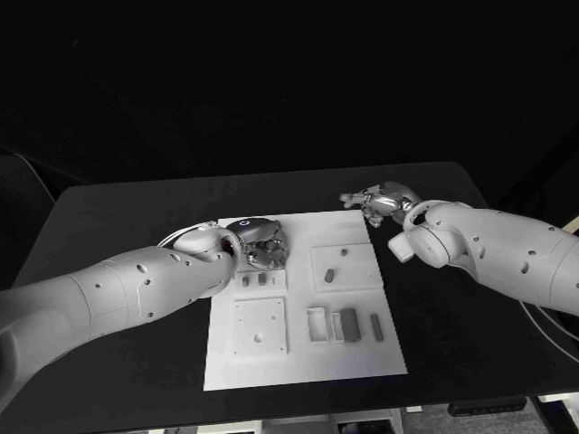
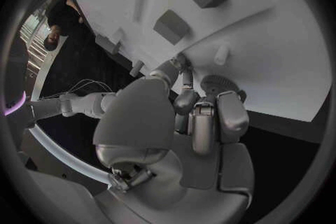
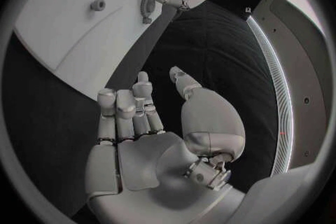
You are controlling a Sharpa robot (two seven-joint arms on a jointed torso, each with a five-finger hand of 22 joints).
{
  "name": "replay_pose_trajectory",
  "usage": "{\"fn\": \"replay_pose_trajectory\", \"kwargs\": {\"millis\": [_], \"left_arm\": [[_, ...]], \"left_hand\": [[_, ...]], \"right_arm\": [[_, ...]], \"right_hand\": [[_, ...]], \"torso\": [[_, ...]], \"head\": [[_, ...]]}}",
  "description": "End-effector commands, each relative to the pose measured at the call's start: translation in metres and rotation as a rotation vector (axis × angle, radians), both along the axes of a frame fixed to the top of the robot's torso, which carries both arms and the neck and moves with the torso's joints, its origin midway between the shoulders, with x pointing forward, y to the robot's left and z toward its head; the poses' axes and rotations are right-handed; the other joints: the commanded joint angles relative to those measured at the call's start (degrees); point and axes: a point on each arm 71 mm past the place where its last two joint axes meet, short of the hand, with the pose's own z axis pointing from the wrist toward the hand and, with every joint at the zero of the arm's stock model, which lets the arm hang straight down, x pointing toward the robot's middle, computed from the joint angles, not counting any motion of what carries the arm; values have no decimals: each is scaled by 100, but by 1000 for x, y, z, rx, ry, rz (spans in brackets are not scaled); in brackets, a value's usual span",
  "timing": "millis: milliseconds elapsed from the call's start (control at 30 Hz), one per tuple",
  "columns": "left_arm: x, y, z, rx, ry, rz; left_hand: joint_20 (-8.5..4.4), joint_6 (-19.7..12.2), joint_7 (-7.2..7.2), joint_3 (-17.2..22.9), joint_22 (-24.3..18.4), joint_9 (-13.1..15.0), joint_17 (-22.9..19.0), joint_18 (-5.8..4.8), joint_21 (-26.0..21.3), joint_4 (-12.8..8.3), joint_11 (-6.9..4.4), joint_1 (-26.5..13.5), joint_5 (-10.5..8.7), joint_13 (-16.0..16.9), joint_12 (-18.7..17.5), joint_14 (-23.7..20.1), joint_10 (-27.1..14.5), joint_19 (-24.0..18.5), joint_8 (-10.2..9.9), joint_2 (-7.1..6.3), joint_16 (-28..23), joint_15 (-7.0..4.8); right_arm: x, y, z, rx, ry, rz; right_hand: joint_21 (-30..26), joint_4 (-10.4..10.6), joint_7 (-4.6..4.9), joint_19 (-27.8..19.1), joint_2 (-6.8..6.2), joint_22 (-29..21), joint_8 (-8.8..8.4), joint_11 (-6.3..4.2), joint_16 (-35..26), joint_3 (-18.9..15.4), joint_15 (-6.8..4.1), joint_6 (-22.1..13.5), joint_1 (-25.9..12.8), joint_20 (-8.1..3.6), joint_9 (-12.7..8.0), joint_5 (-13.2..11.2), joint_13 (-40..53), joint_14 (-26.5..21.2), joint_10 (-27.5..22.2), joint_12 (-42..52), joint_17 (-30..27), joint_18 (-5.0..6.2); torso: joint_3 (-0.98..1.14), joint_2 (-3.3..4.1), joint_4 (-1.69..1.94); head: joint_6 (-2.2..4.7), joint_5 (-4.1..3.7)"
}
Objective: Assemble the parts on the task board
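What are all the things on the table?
Table: one, black, under everything.
Board: one, white, mid-table.
Parts: several, grey, on the board; exact number unclear.
Gear: one, grey, at the left hand's fingertips by the board's far left edge.
Left hand: silver, over the board's far left corner, fingers at the gear.
Right hand: silver, empty, over the table past the board's far right corner.

- Flat white rectangular task board (image 1: 303,353), plain and unpatterned
- Small dark grey block parts (image 1: 350,324), toward the board's five o'clock
- Matte black table (image 1: 120,208)
- Silver metal left hand (image 1: 261,246)
- Silver metal right hand (image 1: 374,199)
- Glossy white arms (image 1: 498,249)
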Motion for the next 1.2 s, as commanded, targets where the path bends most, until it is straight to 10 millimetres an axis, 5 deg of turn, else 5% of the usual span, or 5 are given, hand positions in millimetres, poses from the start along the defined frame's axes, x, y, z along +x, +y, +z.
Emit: {"fn": "replay_pose_trajectory", "kwargs": {"millis": [33, 1200], "left_arm": [[-2, -1, -4, 12, 10, -4], [-7, 11, 8, -101, -3, 15]], "left_hand": [[-16, 214, 172, 49, 12, 17, 2079, 521, 867, -8, -52, 7, 34, 9, -15, 1547, -11, 38, 48, 66, 1012, -7], [-17, 494, 220, 164, 62, 54, 2136, 521, 855, 36, -67, -6, 43, 19, -26, 1585, -15, 38, 147, 102, 1017, -8]], "right_arm": [[0, 2, 1, -1, -13, 13], [1, 0, 1, 1, -18, 4]], "right_hand": [[808, -9, 30, 51, 29, 8, 24, -4, -38, 22, -9, 5, 18, -4, 7, 6, -6, 30, 52, 4, -10, 201], [814, -9, 30, 68, 24, 11, 28, -10, -42, 19, -15, 11, 14, -5, 8, 5, -14, 56, 70, 3, -17, 205]], "torso": [[-2, 0, 1], [-3, -2, 5]], "head": [[-3, 2], [4, 20]]}}
